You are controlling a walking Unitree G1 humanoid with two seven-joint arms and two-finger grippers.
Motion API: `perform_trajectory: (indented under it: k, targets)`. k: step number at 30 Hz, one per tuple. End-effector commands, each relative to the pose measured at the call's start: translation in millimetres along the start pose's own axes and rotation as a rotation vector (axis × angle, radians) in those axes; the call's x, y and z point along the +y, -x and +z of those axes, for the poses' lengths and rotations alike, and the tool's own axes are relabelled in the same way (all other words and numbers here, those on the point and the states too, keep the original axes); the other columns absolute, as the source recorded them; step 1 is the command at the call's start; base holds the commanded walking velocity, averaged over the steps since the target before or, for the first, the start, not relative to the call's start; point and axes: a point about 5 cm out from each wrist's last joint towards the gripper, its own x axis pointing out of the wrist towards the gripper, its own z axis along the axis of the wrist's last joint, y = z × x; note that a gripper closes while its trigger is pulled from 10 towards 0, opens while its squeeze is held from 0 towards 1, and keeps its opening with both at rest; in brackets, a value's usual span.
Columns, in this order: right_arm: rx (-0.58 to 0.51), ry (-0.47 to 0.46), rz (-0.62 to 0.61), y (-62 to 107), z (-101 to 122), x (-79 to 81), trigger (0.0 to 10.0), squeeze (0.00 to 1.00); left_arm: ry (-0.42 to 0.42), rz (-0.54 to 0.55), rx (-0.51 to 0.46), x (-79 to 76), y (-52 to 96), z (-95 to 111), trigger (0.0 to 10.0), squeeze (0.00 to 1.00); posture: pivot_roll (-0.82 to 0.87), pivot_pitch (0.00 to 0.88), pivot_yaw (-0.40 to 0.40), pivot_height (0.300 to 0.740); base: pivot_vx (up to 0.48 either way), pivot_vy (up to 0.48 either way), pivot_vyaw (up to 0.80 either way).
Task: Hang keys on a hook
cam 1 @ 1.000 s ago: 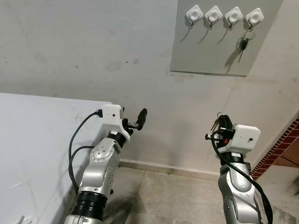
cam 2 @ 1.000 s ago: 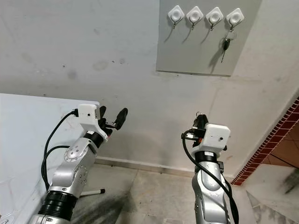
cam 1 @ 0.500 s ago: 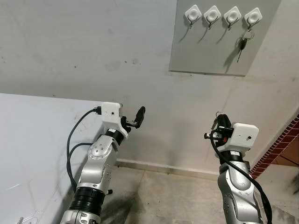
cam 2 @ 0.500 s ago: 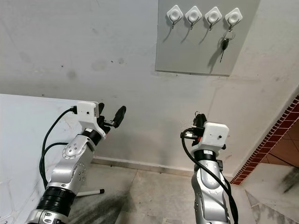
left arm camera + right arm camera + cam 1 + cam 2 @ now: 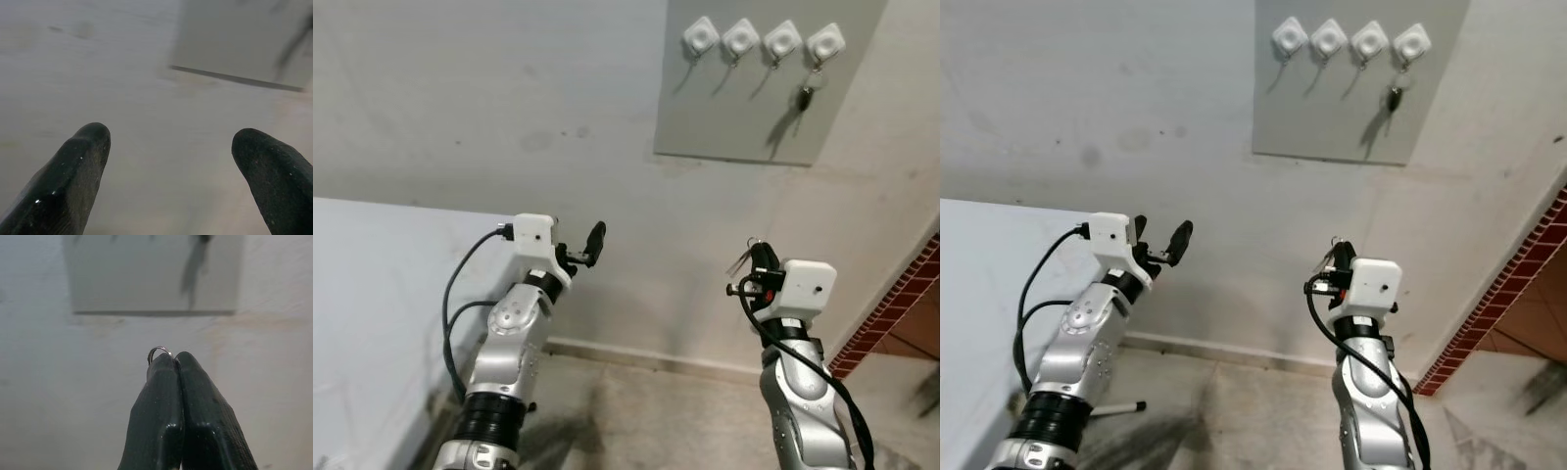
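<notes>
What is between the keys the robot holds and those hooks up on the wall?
Nothing visible. The right gripper holds the keys low, below the grey board; bare wall lies between. Three hooks are free; one already carries a key.

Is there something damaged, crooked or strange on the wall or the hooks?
Nothing stands out. The grey wall panel hangs straight, its four white hooks sit in an even row, and one dark key hangs from the rightmost. The right gripper pinches a metal key ring. The wall shows only faint smudges.
</notes>
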Motion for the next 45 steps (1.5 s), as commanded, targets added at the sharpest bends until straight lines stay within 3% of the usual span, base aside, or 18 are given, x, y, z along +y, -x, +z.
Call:
perform_trajectory:
  k: [1,15,29,45]
  targets:
    - [-0.009,-0.005,0.005,-0.5,3.2,2.8,10.0,0.0,-0.016,0.021,-0.005,6.3,1.2,3.4,10.0,0.0,-0.06,0.0,-0.004,0.74,0.0,-0.379,0.0]
    - [-0.005,-0.006,0.019,-1.3,4.0,4.3,10.0,0.0,0.012,0.094,0.012,8.1,0.8,1.1,10.0,0.0,-0.06,0.0,-0.011,0.74,0.0,-0.143,0.0]
    - [-0.003,-0.003,0.02,-0.9,5.5,2.1,10.0,0.0,0.031,0.079,0.005,4.0,1.0,2.0,10.0,0.0,-0.06,0.001,-0.017,0.74,0.0,0.0,0.0]
    - [-0.006,-0.009,0.009,-2.9,5.9,2.9,10.0,0.0,0.008,0.057,-0.003,2.8,-0.3,5.8,10.0,0.0,-0.06,0.007,-0.013,0.74,0.383,0.0,0.0]
